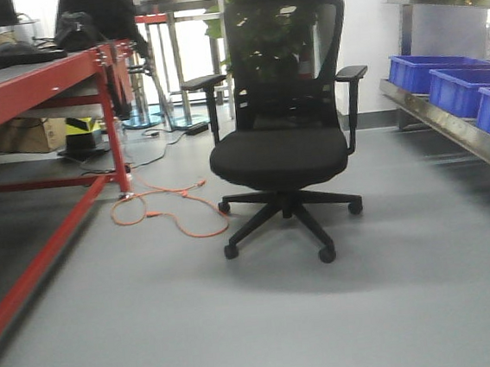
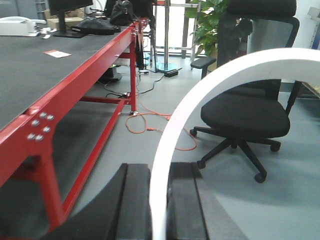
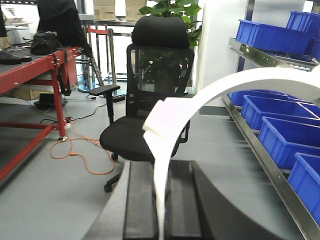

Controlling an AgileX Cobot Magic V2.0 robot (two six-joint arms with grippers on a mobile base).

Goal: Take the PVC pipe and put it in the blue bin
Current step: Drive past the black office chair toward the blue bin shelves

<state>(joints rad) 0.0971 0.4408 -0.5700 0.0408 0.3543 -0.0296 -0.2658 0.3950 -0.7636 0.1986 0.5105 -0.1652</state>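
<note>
L gripper (image 2: 160, 172) is clamped on the PVC pipe (image 2: 210, 85), which is pinched between both black fingers. The arc is seen rising from the jaws and curving up to the right. R gripper (image 3: 161, 172) is likewise closed on a second white arc (image 3: 235, 82). Blue bins (image 3: 280, 137) are racked to its right.

Chair (image 1: 280, 145) between table (image 1: 35, 78) and bins (image 1: 466, 88)

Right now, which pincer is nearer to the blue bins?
Right. The right pincer has the blue bins close on its right; the left pincer sits by the red table, across the floor. Each grips a PVC pipe.
</note>
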